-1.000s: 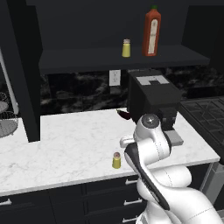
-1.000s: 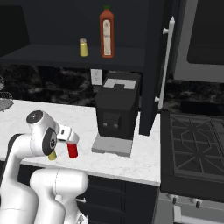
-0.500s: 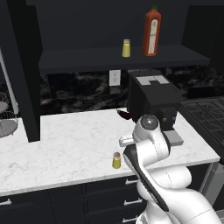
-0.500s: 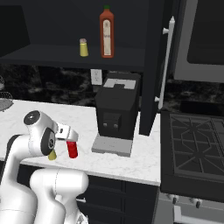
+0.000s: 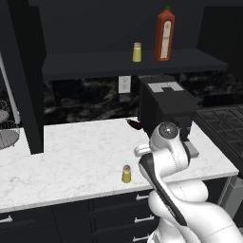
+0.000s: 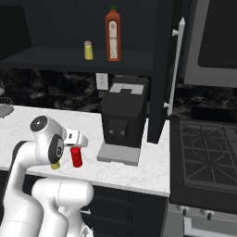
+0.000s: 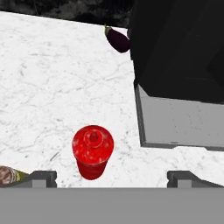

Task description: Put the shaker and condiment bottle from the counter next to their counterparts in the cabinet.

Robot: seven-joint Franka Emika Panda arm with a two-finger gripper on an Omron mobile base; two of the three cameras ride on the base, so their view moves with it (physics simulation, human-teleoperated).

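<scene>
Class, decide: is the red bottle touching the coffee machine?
Apart. The hand view shows bare counter between the red bottle and the coffee machine.

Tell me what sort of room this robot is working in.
A kitchen, rendered: a marble counter with a coffee machine, a stove beside it, and a sauce bottle on the cabinet shelf.

The white arm is rising from the base and folding sharply, its round dark-capped elbow joint sitting high while the forearm is angling forward and down toward the surface [image 5: 71, 156]. The wrist is tipping the hand so it is looking almost straight down. The claw [image 7: 112, 177] is hanging with its jaws spread wide apart, the two dark fingertips [image 7: 43, 177] standing at opposite sides of the hand view and gripping nothing. In the right base view the pale wrist end is poking out sideways from the bent elbow.
</scene>
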